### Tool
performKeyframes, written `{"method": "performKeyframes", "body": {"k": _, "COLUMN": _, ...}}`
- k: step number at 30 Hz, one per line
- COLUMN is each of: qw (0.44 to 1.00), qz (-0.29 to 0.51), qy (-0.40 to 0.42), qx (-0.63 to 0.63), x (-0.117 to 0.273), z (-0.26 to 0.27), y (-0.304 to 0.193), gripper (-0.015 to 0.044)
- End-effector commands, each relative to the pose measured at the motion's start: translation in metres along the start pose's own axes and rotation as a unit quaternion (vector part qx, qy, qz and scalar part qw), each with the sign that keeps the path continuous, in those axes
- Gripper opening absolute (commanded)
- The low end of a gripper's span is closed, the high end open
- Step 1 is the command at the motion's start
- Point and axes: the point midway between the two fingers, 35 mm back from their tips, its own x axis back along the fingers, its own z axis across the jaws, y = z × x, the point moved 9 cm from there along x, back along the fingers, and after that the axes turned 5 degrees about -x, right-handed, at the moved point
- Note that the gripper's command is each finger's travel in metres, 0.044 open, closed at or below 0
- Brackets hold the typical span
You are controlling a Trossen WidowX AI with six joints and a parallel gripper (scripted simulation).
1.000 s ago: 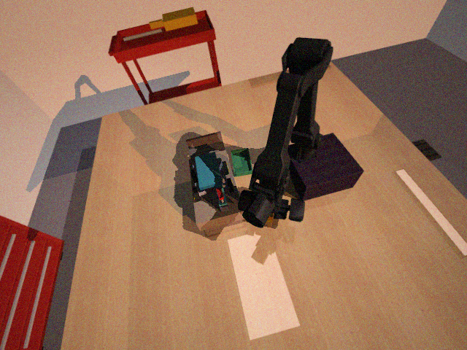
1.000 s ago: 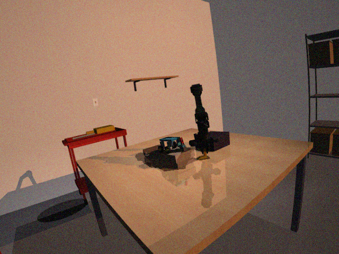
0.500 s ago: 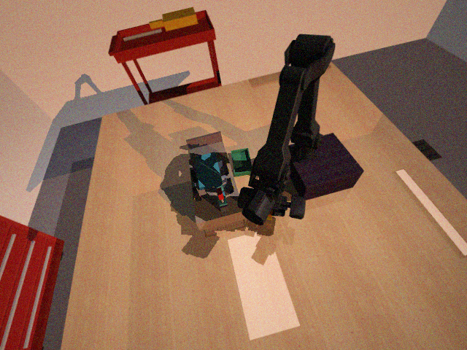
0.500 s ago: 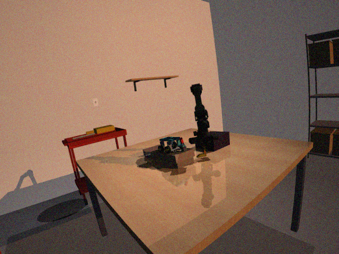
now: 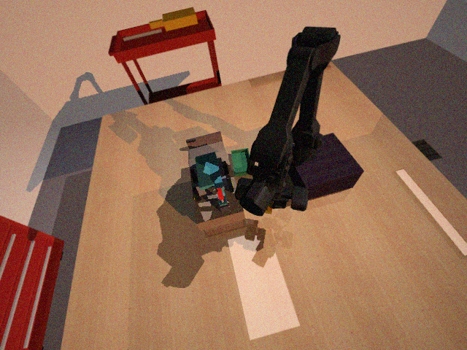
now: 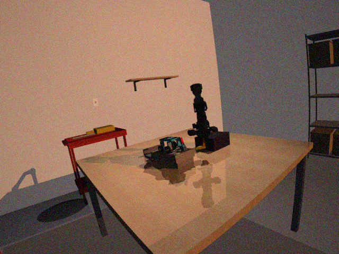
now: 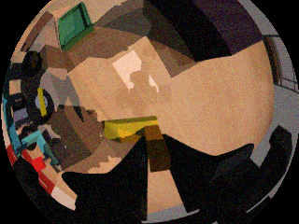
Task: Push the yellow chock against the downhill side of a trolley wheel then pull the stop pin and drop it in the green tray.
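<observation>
My gripper (image 6: 202,142) (image 7: 153,138) is shut on the orange handle of the yellow chock (image 5: 268,210) (image 6: 201,147) (image 7: 131,128). It holds the chock a little above the table, beside the ramp (image 5: 222,224) (image 6: 186,159) (image 7: 70,135). In the top view the arm hides most of the chock. The teal trolley (image 5: 205,160) (image 6: 171,138) stands on the ramp, partly in shadow. The red head of the stop pin (image 5: 220,194) (image 6: 181,140) (image 7: 38,163) shows at the trolley's near end. The green tray (image 5: 239,162) (image 7: 75,25) sits beside the ramp.
A dark purple block (image 5: 327,169) (image 6: 221,141) (image 7: 229,23) stands by the arm's base, on the other side of the tray from the ramp. A red cart (image 5: 166,45) (image 6: 95,141) stands beyond the table's edge.
</observation>
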Motion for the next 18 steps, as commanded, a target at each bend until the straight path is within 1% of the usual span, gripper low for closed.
{"method": "performKeyframes", "body": {"k": 1, "qw": 1.000, "qz": 0.000, "qy": -0.002, "qx": -0.002, "x": 0.014, "z": 0.000, "y": 0.000, "gripper": 0.0000}}
{"method": "performKeyframes", "body": {"k": 18, "qw": 1.000, "qz": 0.001, "qy": -0.003, "qx": -0.002, "x": 0.070, "z": -0.001, "y": -0.001, "gripper": 0.0000}}
